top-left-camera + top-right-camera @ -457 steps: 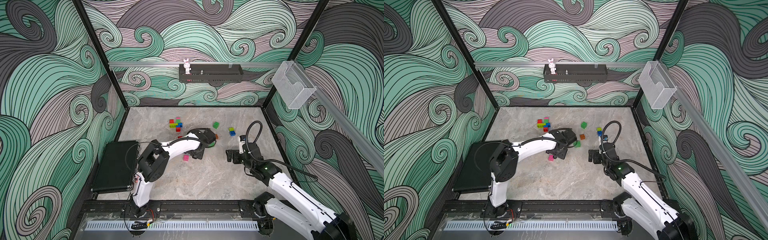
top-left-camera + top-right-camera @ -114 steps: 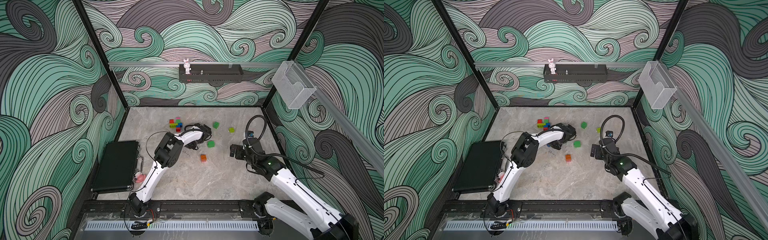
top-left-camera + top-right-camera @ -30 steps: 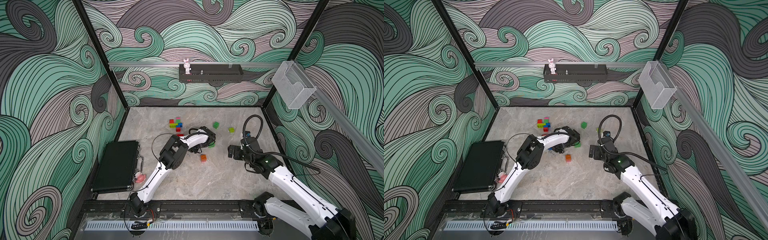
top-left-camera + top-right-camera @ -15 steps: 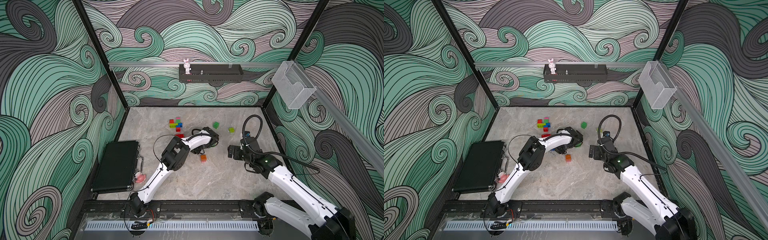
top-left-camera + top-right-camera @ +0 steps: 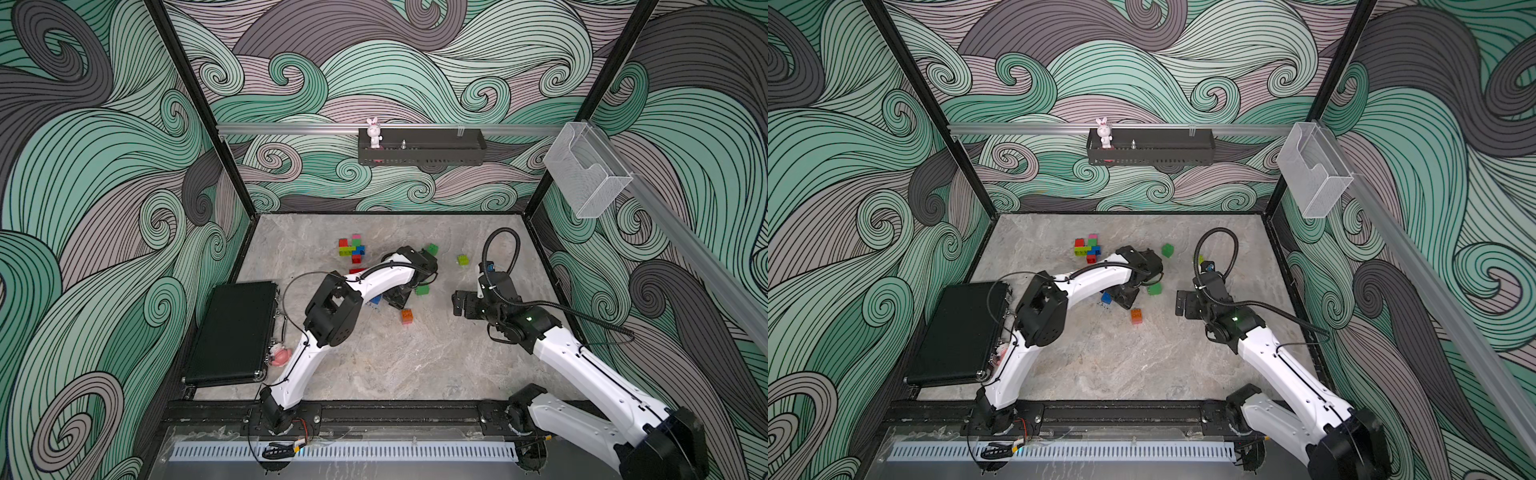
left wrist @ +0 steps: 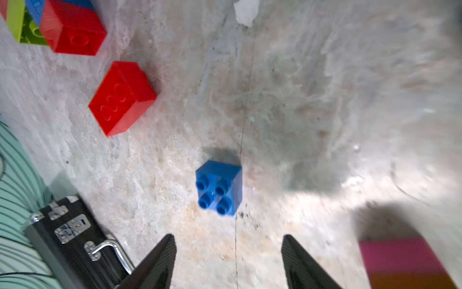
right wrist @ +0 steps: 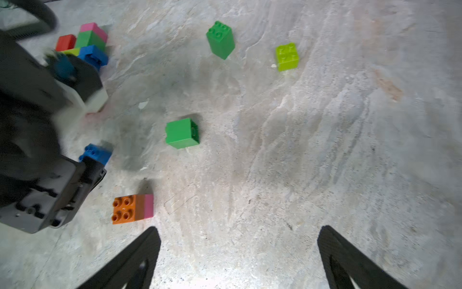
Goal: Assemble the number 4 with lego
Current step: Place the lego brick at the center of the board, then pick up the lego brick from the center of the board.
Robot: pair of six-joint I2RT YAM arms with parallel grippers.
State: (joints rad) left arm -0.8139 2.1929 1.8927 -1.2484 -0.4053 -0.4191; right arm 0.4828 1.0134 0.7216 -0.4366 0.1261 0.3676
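Since one second ago the left gripper point(image 5: 397, 297) has moved a little toward the far wall. Its jaws, which were spread then, still stand spread with nothing between them.

The grey stone tabletop point(image 5: 395, 365) carries all the things, and the case lies flat at its left edge. The left arm point(image 5: 374, 282) reaches from the near rail over the middle. The right arm point(image 5: 582, 365) comes in from the near right corner. The right gripper point(image 5: 459, 303) hangs right of the middle, apart from the left one, with its jaws spread wide and holding nothing.

All the lego lies on the tabletop. A cluster of bricks point(image 5: 352, 249) in red, lime, blue, dark green and pink sits toward the far wall, the bricks touching one another. A red brick point(image 6: 122, 97) lies near it, partly hidden under the left arm in both top views. The blue brick point(image 6: 218, 187) lies free just in front of the left jaws, not touching them, and shows four studs. An orange brick point(image 5: 407, 316) joined to a pink one lies beside the left gripper. One dark green brick point(image 5: 423, 289) lies between the two grippers. A second dark green brick point(image 5: 432, 249) stands farther back, and a lime brick point(image 5: 462, 260) sits alone to its right.
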